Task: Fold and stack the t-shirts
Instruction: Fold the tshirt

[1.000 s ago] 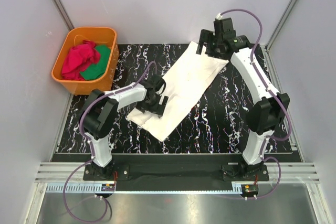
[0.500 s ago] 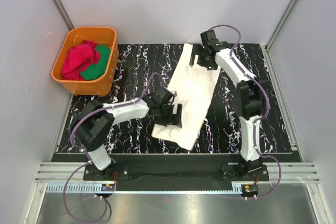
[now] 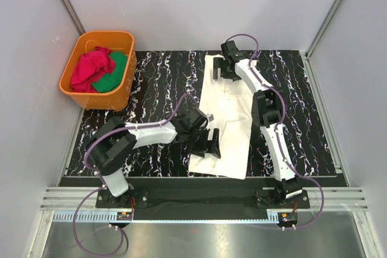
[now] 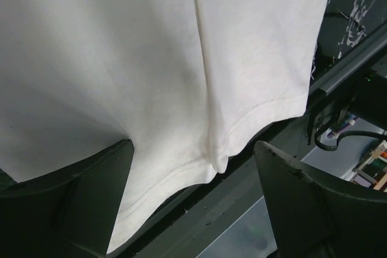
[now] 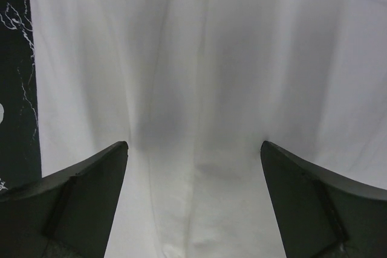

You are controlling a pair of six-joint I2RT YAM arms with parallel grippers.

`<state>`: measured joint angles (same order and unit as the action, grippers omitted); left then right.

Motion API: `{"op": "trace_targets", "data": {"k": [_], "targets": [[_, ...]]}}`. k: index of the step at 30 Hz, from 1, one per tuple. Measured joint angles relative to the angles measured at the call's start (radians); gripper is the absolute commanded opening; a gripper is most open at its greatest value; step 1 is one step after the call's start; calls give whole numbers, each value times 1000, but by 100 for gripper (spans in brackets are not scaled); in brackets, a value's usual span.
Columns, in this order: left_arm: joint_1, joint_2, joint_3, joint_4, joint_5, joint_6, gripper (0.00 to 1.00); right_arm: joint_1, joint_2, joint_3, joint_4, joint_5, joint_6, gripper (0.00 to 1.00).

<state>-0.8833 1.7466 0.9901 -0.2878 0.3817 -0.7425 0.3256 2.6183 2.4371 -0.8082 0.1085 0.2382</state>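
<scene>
- Orange plastic tub (image 3: 103, 99) stands at the far-left corner of the black marbled table (image 3: 157, 77), on the table top.
- Inside the tub, a red t-shirt (image 3: 91, 69) lies crumpled on the left, touching a green cloth (image 3: 113, 74) on the right (any print on either is hidden in the folds).
- Left gripper (image 3: 208, 140) reaches across to the near-left corner of the white t-shirt (image 3: 233, 113). Its wrist camera shows the jaws spread wide, with the stitched hem of the shirt (image 4: 121, 58) lying between the two dark fingers (image 4: 78, 203).
- White t-shirt lies flat as a long strip down the middle of the table, running from the far edge to the near edge.
- Right gripper (image 3: 224, 74) sits at the far-left corner of that shirt. Seen from its wrist, its jaws also stand wide apart over smooth white cloth (image 5: 199, 58), pinching nothing.
</scene>
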Motion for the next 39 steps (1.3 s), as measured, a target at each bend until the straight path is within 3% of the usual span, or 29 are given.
{"op": "trace_targets", "data": {"k": [7, 12, 16, 18, 23, 27, 28, 30, 31, 35, 39], "targets": [[-11, -76, -88, 53, 58, -18, 91, 27, 163, 266, 21, -66, -47, 97], [-5, -210, -48, -76, 15, 37, 91, 55, 153, 239, 80, -93, -39, 100], [87, -315, 43, -100, -32, 104, 82, 57, 97, 220, 26, -103, -5, 100], [176, -340, 81, -62, -41, 130, 76, 49, -14, 117, -5, -111, 27, 100], [322, -258, 187, 82, -65, 161, 71, 11, -467, -305, 7, -109, 84, 100], [331, -53, 377, 146, -68, 199, 61, -6, -816, -627, 37, -135, 122, 91], [335, 22, 450, 166, -63, 210, 53, -5, -912, -739, 63, -160, 137, 82], [338, 134, 557, 192, -48, 220, 49, 1, -1044, -927, 98, -211, 163, 78], [343, 198, 613, 204, -32, 223, 46, 4, -1104, -1026, 114, -240, 179, 72], [364, 368, 708, 297, 33, 215, 38, 34, -1275, -1404, 185, -330, 232, 67], [376, 522, 765, 359, 91, 187, 35, 52, -1383, -1621, 221, -408, 272, 66]]}}
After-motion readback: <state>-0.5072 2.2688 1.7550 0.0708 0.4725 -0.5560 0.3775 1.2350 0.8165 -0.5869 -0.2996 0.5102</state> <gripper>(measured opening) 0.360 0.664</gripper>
